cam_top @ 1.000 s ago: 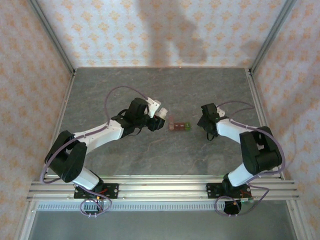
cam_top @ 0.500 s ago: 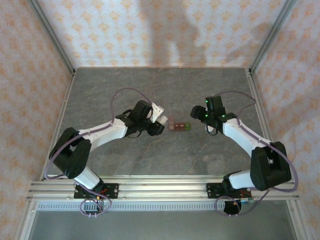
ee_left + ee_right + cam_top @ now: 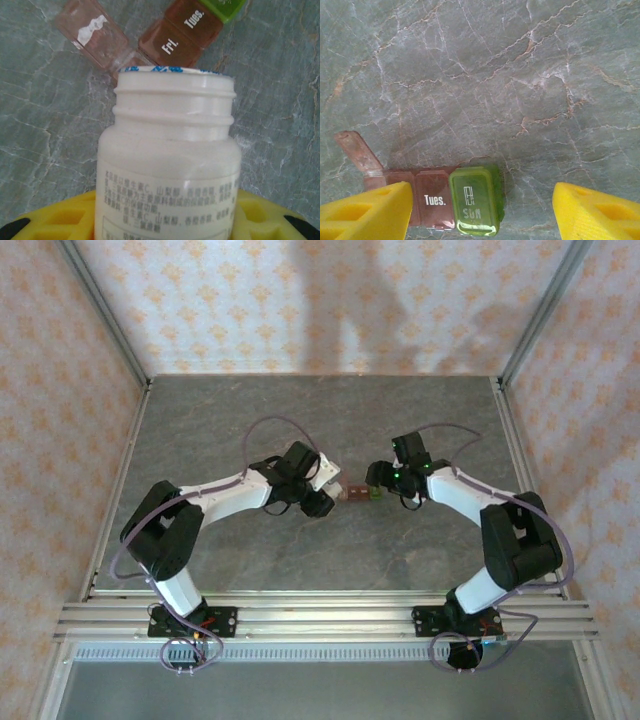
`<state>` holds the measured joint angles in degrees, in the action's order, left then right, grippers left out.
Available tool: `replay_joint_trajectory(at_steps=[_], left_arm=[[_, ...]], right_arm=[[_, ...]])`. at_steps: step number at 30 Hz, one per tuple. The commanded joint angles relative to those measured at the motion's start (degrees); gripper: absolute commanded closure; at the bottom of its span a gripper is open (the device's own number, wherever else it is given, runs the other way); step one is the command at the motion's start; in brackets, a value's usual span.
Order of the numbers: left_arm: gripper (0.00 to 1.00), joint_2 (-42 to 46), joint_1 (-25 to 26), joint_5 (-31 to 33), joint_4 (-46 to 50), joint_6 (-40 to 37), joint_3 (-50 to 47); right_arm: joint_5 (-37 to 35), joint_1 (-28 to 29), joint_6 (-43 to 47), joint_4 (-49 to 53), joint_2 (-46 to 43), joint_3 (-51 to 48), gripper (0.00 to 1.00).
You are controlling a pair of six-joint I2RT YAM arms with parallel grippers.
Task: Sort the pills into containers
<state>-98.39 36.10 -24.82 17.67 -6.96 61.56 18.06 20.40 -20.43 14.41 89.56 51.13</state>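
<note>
The containers are a short strip on the table with two red-brown lids marked "Fri." and "Tues." and a green one marked "SUN". A clear pinkish lid stands flipped open at the strip's left end. My left gripper is shut on a white bottle, whose open threaded mouth tilts toward that open lid. What is inside the bottle is hidden. My right gripper is open, its yellow fingers straddling the strip's green end.
The grey marbled table is ringed by patterned walls and an aluminium frame along the near edge. Both arms meet at the table's middle, close to each other.
The left arm lowered the bottle close to the strip's left end. The right arm swung left and brought its open fingers over the green end.
</note>
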Motion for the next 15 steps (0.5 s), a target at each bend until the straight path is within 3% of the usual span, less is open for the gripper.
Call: replay_joint_trajectory(at_steps=[1,15], left_arm=[[1.0,-1.31,0.46,0.52,3.26,-1.9,3.07],[1.0,-5.88,1.24,3.48,12.32,-4.8,10.01]], right_arm=[[-0.56,0.45,1.09,1.78,1.28,2.04,0.27],[0.19,0.43,0.81,2.87,4.24,3.37,0.28]])
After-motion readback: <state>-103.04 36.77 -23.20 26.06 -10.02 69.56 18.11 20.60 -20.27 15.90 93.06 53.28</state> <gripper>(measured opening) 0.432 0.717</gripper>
